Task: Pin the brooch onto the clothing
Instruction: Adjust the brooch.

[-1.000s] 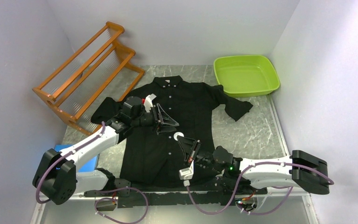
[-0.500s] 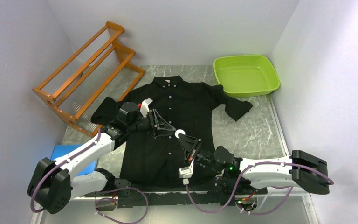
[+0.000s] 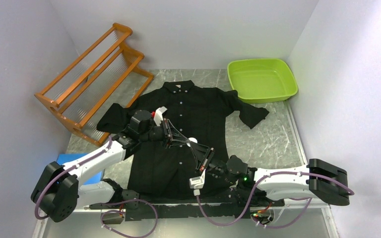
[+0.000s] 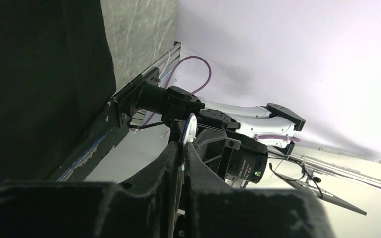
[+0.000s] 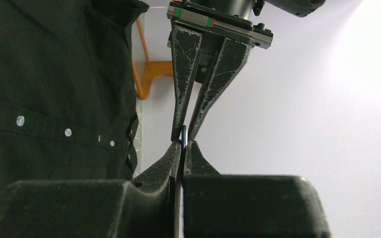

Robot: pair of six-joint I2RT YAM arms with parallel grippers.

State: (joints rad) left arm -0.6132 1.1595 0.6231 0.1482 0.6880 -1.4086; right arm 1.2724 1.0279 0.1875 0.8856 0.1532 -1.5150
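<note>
Brooch [image 4: 190,128]: thin, stiff, light, probably slippery; hold it by the rim. Your right gripper [image 5: 182,147] is clamped on it; left gripper [image 5: 182,135] pinches the opposite edge

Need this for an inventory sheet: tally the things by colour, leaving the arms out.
Black: 1 (shirt)
Orange: 1 (rack)
Green: 1 (tub)
White: 1 (brooch)
Blue: 1 (pad)
Total: 5
</note>
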